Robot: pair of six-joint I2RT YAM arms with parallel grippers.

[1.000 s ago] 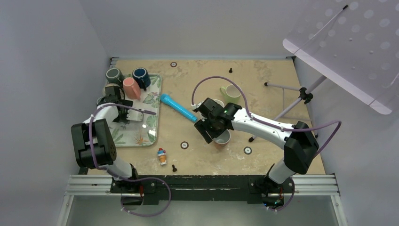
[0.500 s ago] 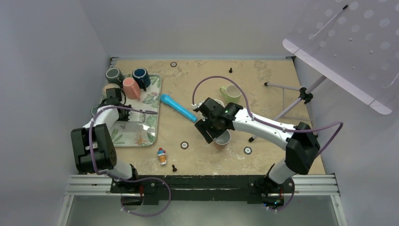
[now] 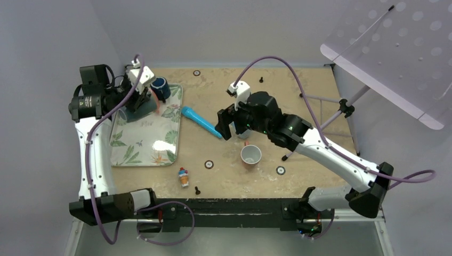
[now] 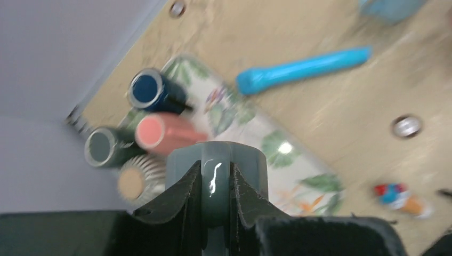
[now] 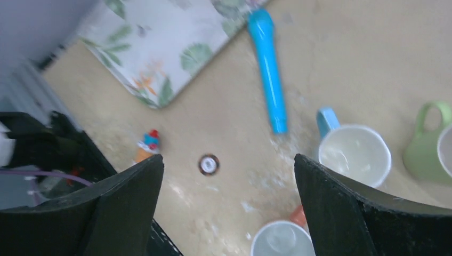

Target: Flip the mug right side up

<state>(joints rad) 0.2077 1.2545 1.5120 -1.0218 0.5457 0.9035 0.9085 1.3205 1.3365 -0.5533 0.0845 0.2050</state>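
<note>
My left gripper (image 3: 140, 99) is raised over the far end of the leaf-patterned tray (image 3: 144, 146). It is shut on the handle of a grey mug (image 4: 250, 160). In the left wrist view the handle runs between the jaws and the mug's body stands beyond them. I cannot tell which way its mouth faces. My right gripper (image 3: 226, 126) hangs open above the table, with nothing between its fingers (image 5: 128, 197). Below it an orange mug (image 3: 250, 155) stands upright, its white inside showing.
Dark blue (image 4: 152, 90), pink (image 4: 162, 133), dark green (image 4: 104, 146) and ribbed (image 4: 136, 181) mugs crowd the tray's far corner. A blue cylinder (image 3: 201, 121), a light blue mug with a white inside (image 5: 354, 154), a green mug (image 5: 426, 149) and a small toy (image 3: 183, 177) lie on the table. A stand (image 3: 341, 106) rises at right.
The left gripper shut on the grey mug and lifted it toward the tray's far end. The right gripper opened, left the orange mug and rose toward the back.
</note>
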